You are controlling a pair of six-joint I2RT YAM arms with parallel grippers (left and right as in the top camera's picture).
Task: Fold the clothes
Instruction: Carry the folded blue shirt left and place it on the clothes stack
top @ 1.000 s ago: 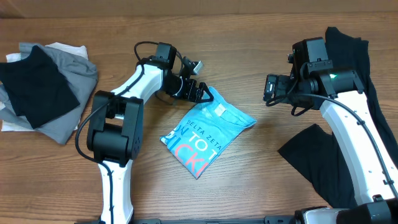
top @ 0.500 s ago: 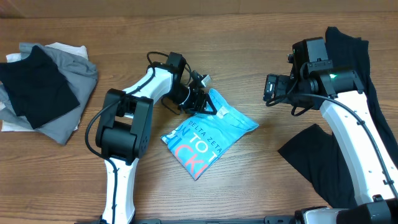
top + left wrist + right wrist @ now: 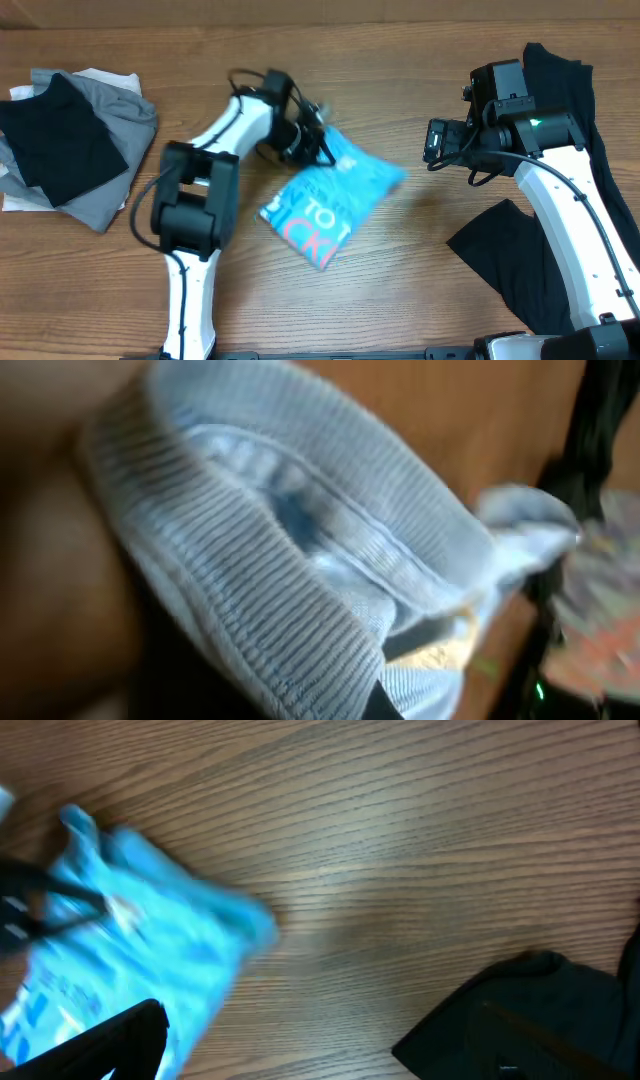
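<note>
- Overhead: light-blue T-shirt [image 3: 338,188], folded small, lies mid-table [image 3: 400,295], just right of the left arm. White and coral lettering faces up. The shirt is blurred.
- Left gripper [image 3: 318,145] sits at the shirt's upper-left edge and is clenched on the fabric there.
- Left wrist: ribbed collar [image 3: 290,570] fills the view, bunched and close to the lens. The fingers themselves cannot be made out.
- Right gripper [image 3: 433,140] hangs above bare wood, well apart from the shirt, to its right. It is open and empty.
- Right wrist: one dark finger [image 3: 115,1040] shows at the lower left. The shirt is a blue blur at the left edge.
- Pile [image 3: 75,150] of grey, black and white garments lies at the far left of the table.
- Black garment [image 3: 505,250] is spread along the right side, partly under the right arm. One corner of it shows at the lower right in the right wrist view.
</note>
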